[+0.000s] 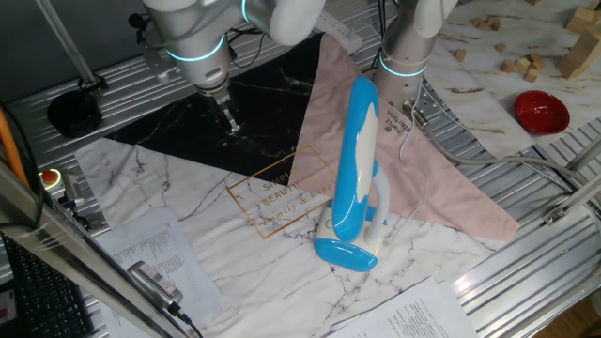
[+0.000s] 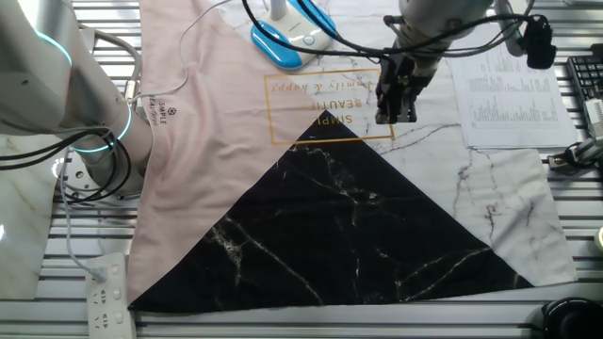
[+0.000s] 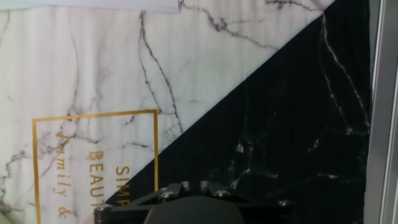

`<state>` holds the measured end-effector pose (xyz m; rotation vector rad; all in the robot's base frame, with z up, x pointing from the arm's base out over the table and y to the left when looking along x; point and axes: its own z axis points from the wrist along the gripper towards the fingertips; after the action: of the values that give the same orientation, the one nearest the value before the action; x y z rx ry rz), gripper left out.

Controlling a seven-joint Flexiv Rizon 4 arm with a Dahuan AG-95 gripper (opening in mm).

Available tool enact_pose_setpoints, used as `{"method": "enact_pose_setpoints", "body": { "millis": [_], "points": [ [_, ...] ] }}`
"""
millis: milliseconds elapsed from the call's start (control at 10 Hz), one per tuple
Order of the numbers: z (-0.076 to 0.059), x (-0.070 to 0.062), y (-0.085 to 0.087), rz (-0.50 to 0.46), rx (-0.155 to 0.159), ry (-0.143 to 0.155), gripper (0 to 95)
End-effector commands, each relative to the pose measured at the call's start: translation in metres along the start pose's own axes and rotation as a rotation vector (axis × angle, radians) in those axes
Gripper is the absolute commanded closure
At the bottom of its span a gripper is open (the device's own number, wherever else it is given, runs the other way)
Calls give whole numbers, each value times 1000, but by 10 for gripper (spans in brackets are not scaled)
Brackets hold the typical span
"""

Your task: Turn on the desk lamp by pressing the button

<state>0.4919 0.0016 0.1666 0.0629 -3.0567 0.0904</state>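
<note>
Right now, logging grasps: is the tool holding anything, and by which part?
Nothing is held. The tool hangs above the mat, apart from the desk lamp.

Blue-and-white lamp (image 1: 357,178) standing at centre frame, gripper (image 1: 231,120) hanging over black marble (image 1: 202,131) at upper left, red bowl (image 1: 541,112) sitting far right.

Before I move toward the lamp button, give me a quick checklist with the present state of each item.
1. Lamp standing upright on its blue foot: ok.
2. Tool near the lamp: not ok; it hangs over the black marble sheet, well apart from the lamp.
3. Button located: cannot tell; no view shows it clearly.
4. Fingers open or shut: shut.
5. Lamp in the hand view: not ok; only the marble sheets show.
6. Lamp cord off the path: cannot tell; it trails over the pink cloth.
</note>
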Motion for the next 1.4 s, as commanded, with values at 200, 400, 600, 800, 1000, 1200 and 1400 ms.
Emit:
{"method": "enact_pose_setpoints", "body": {
  "millis": [200,400,600,800,1000,1200,1400],
  "points": [
    [0,1,0,30,4,4,950],
    [-2,0,0,34,4,5,950],
    [-3,-2,-1,30,5,5,950],
    [-3,-4,-1,-5,13,7,950],
    [-4,-3,-1,-5,13,4,950],
    [-4,-3,-1,-12,19,7,950],
    [-4,-3,-1,-17,20,8,950]
  ]
}}
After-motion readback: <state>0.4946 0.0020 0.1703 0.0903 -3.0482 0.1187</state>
